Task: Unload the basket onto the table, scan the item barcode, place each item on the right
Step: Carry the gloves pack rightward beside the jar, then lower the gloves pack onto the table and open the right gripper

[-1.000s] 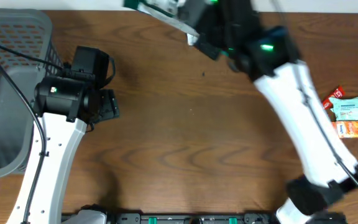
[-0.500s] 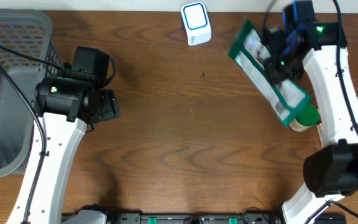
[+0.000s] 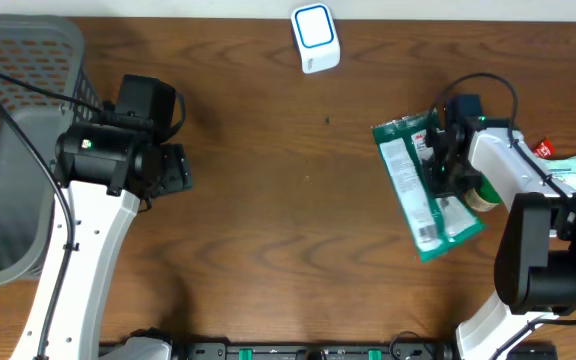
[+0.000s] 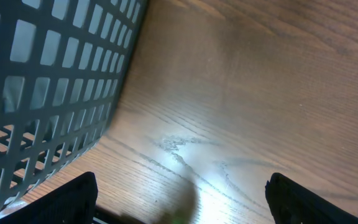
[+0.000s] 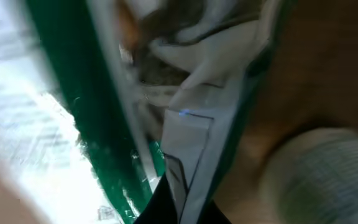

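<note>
Nearest the robot, well to the near-right of the small white box-shaped scanner with a blue-ringed window (image 3: 315, 38), a flat green-and-white plastic pouch (image 3: 420, 190) lies slanted over the brown wooden table (image 3: 288, 250). Its printed side faces the ceiling. A white patch near its near end may be the barcode, but it is too small to tell.

Just beside the pouch's right side sits a round green-topped container (image 3: 490, 195).

The right gripper (image 3: 440, 155) has its fingers pressed together on the pouch's right edge. This is a thin pinch, which suits floppy film and leaves the printed face uncovered. The right wrist view shows crumpled green and clear film (image 5: 104, 124) close up, with the round container and brown wood beside it.

Further right of the scanner lie a pale blue packet (image 3: 565, 172) and a red packet (image 3: 543, 148), probably other goods waiting.

Near-left of the scanner, the left gripper (image 4: 182, 202) hangs over bare wood with its jaws spread wide and nothing between them. It sits just beside the grey plastic mesh basket (image 3: 28, 60), seemingly parked clear of the right arm's work.

The scanner itself stands at the far edge, well apart from the pouch. I judge the code must be brought to its window.
</note>
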### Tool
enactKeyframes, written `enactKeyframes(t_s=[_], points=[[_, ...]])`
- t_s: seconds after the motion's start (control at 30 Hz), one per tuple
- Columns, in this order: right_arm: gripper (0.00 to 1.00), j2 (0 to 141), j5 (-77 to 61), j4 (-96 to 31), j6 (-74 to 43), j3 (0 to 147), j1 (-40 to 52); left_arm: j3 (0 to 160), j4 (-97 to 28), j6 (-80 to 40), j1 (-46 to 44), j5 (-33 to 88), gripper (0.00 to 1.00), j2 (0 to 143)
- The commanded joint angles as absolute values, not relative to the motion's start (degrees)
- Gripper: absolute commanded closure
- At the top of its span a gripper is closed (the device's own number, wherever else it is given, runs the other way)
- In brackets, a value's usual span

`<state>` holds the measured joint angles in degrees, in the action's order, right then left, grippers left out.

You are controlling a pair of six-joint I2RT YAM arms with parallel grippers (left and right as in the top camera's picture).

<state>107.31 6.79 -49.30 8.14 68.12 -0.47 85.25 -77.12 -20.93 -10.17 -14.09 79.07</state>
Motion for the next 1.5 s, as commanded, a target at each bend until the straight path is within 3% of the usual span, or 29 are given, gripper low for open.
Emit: enactKeyframes(t_s=[0.0,0.37,0.47,0.5,0.57,0.6,0.67,1.0,1.47], points=[[0.95,107.2,19.6,-44.9,7.3,64.8,-0.4,85.5,-77.3,-20.8,-10.0,-14.7,0.12,79.0],[0.9,107.2,27.8,-35.3,7.3,61.1,-1.5,85.5,-77.3,-20.8,-10.0,-14.6,0.13,79.0],[0.83,107.2,27.0,-35.1,7.3,61.1,-1.9,85.5,-77.3,-20.8,-10.0,-14.7,0.12,79.0],[0.73,107.2,26.4,-35.1,7.3,61.1,-1.9,85.5,-77.3,-20.8,-10.0,-14.7,0.12,79.0],[0.25,107.2,23.3,-34.6,7.3,61.1,-1.9,85.5,-77.3,-20.8,-10.0,-14.7,0.13,79.0],[0.11,107.2,21.1,-34.4,7.4,61.1,-1.9,85.5,-77.3,-20.8,-10.0,-14.7,0.12,79.0],[0.01,107.2,19.4,-34.0,7.6,61.4,-1.7,85.5,-77.3,-20.8,-10.0,-14.7,0.12,79.0],[0.01,104.2,11.2,-39.4,7.7,71.5,1.7,85.5,-77.3,-20.8,-10.0,-14.7,0.12,79.0],[0.01,104.2,11.0,-38.8,7.7,71.7,1.8,85.5,-77.3,-20.8,-10.0,-14.6,0.12,79.0]])
